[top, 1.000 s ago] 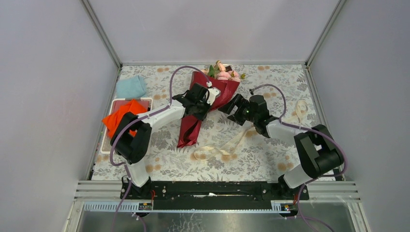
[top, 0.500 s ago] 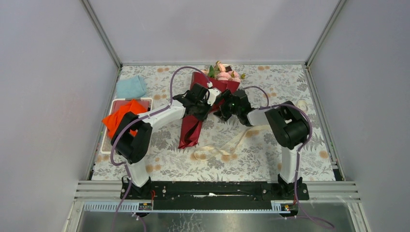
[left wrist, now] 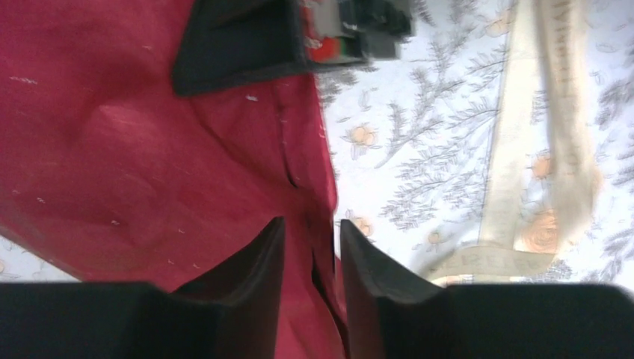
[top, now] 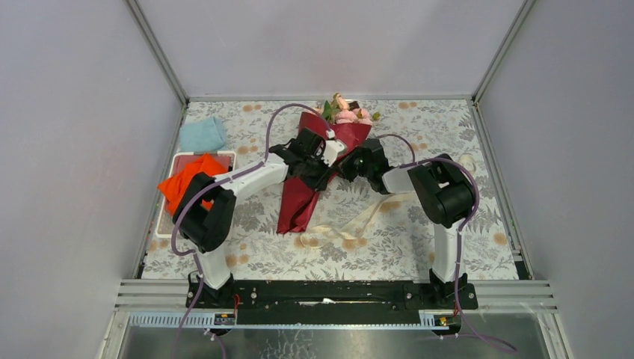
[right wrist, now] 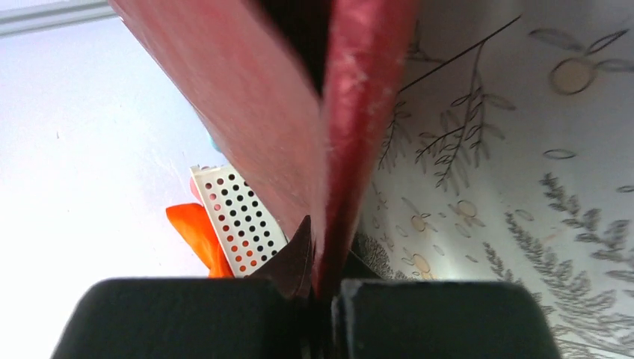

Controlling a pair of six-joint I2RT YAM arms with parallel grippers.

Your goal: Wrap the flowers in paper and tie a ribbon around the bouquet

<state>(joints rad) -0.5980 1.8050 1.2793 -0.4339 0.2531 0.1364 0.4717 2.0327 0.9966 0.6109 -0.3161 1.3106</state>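
The bouquet (top: pixel 299 202) lies slantwise mid-table, a cone of dark red paper (left wrist: pixel 149 149) with the pink flowers (top: pixel 345 114) at its far, wide end. My left gripper (top: pixel 323 166) sits over the cone's middle, its jaws a little apart, straddling a loose paper edge (left wrist: pixel 323 187) without pinching it. My right gripper (top: pixel 346 166) meets the cone from the right, shut on a fold of paper (right wrist: pixel 247 112) that rises between its jaws. The cream ribbon (top: pixel 351 224) lies loose on the cloth to the near right of the cone (left wrist: pixel 516 149).
A white perforated tray (top: pixel 179 158) holding an orange cloth (top: pixel 191 179) stands at the left. Beyond it lies a light blue cloth (top: pixel 203 134). Grey walls close in the flowered tablecloth on three sides.
My right arm swung in from the right to the bouquet and shut on the paper. My left jaws, shut before, have parted a little. The cone's near part has spread slightly.
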